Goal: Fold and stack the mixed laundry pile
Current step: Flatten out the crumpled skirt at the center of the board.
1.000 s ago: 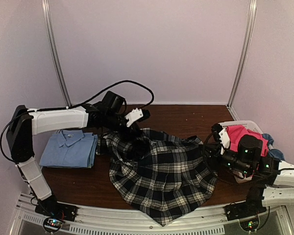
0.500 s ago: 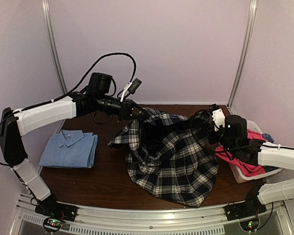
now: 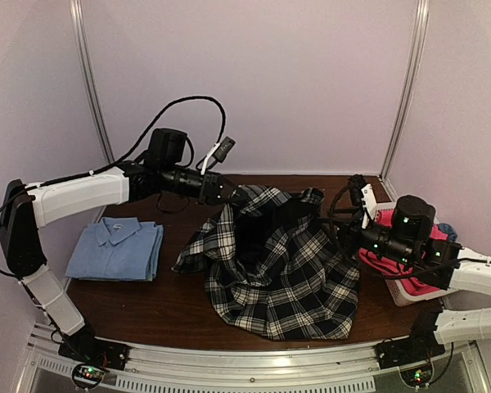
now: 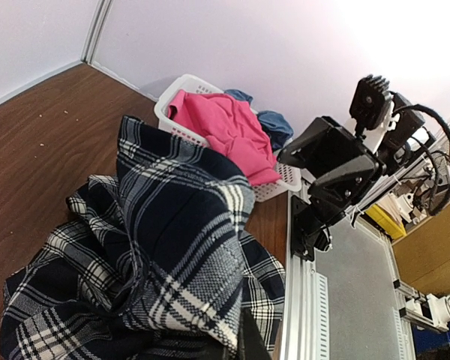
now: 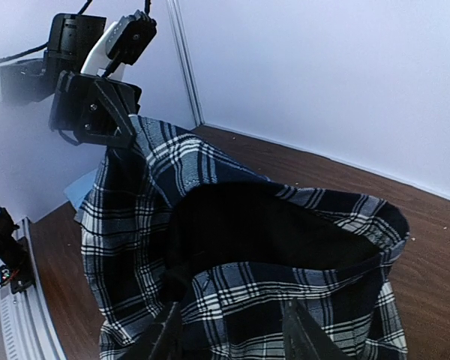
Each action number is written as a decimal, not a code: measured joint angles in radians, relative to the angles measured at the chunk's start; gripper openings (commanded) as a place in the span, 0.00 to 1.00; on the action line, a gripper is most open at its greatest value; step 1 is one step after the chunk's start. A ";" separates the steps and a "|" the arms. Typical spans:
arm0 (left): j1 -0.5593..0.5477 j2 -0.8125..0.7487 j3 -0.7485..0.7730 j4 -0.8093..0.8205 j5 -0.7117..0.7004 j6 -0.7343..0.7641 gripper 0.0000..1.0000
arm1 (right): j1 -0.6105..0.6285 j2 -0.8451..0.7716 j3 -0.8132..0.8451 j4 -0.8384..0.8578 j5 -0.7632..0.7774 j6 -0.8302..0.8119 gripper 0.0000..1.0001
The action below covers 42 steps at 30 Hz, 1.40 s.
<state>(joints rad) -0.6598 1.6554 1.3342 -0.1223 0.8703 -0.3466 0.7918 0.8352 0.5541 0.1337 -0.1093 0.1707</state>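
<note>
We're in a robotics lab booth here: plain pale lilac wall panels [image 3: 311,82] close in three sides, joined by slim silver metal uprights [image 3: 92,98]. A dark brown wooden tabletop [image 3: 139,307] carries a perforated aluminium rail [image 3: 229,378] along its near edge, with two white-and-black robot arms [image 3: 82,196] bolted there and a black cable [image 3: 188,102] looping above the left one.

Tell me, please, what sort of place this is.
Probably a robotics lab booth, not a home: plain partition walls on metal posts, and robot arms bolted to a rail along a wooden table.
</note>
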 measured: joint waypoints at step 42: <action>-0.042 -0.311 -0.326 0.019 -0.642 0.271 0.78 | 0.104 0.480 0.254 0.483 -0.097 0.247 0.00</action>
<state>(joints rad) -0.7017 1.3445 1.0084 -0.1028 0.2279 -0.0753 0.8955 1.3155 0.8085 0.6170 -0.2062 0.4179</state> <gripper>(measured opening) 0.743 0.005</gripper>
